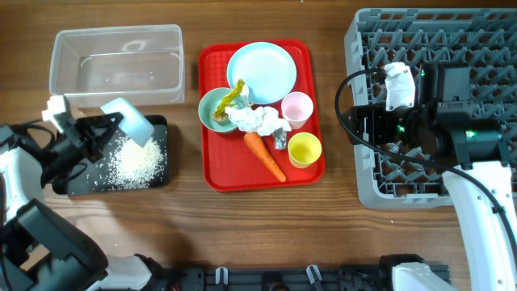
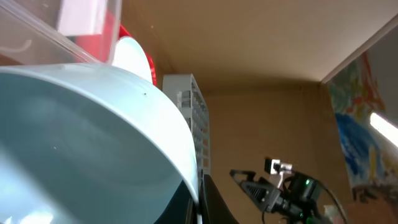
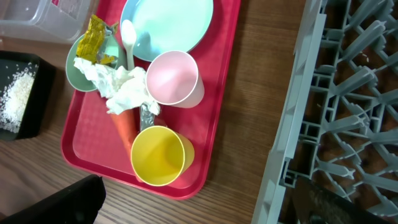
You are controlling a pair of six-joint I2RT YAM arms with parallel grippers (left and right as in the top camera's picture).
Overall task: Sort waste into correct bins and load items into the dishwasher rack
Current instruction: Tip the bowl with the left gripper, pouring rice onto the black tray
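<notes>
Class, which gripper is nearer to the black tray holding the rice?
Left. The left gripper is right over the black tray, holding a pale blue bowl tilted above the rice. The right gripper is far off, over the grey dishwasher rack.

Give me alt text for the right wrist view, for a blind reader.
A red tray holds a pale blue plate, a pink cup, a yellow cup, crumpled white tissue and an orange carrot partly under the tissue. The grey dishwasher rack fills the right side; a black tray with rice shows at the left edge.
</notes>
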